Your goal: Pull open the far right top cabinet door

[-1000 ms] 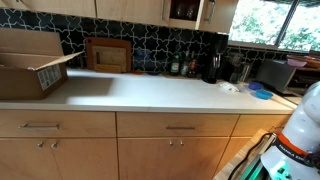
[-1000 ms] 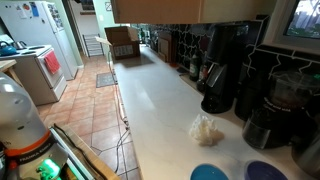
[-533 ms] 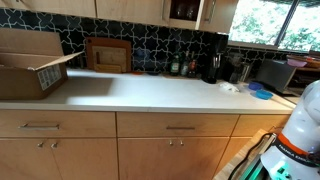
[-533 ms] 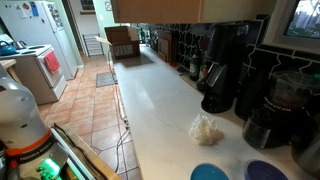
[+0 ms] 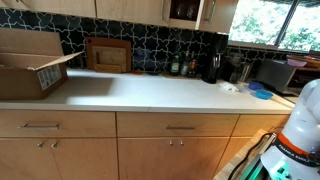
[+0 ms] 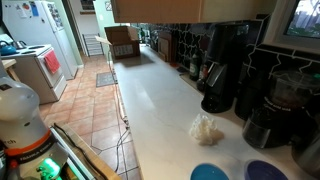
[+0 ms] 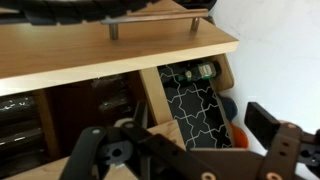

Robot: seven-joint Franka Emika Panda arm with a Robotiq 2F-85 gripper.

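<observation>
Gripper: dark, at the bottom of the wrist view (image 7: 190, 150). Its jaws stand wide apart, with nothing between them.
Just past it: a tan wood front with a metal bar handle (image 7: 150, 22) across the top of the wrist view.
Robot body: white and round, low at the edge in both exterior views (image 5: 305, 115) (image 6: 20, 110).
Drawer fronts: tan, with metal bars, right under the counter in an exterior view (image 5: 42, 125).
Counter: long and white (image 5: 150, 92) (image 6: 155, 95).
Blue bowls (image 5: 261, 94): at the near end of the counter (image 6: 208, 172), close to the robot body.
Crumpled bag: a pale lump lying on the counter (image 6: 207, 128), near the coffee maker.
Coffee maker: tall and black, standing by the wall (image 6: 220, 70) (image 5: 217, 55).
Cardboard box: big and open, on the counter well apart from the coffee maker (image 5: 30, 65).
Wooden board: leans on the dark tile wall (image 5: 107, 55), between the cardboard box and the coffee maker.
Dark tile wall: runs behind the counter (image 5: 150, 40).
Far right top cabinet door: flat tan wood, high up above the coffee maker (image 5: 222, 12), with a metal bar handle. A thin pale edge and a dark inside show just beside it, and the window is on its other side.
Window: bright, with green leaves outside (image 5: 275, 20).
</observation>
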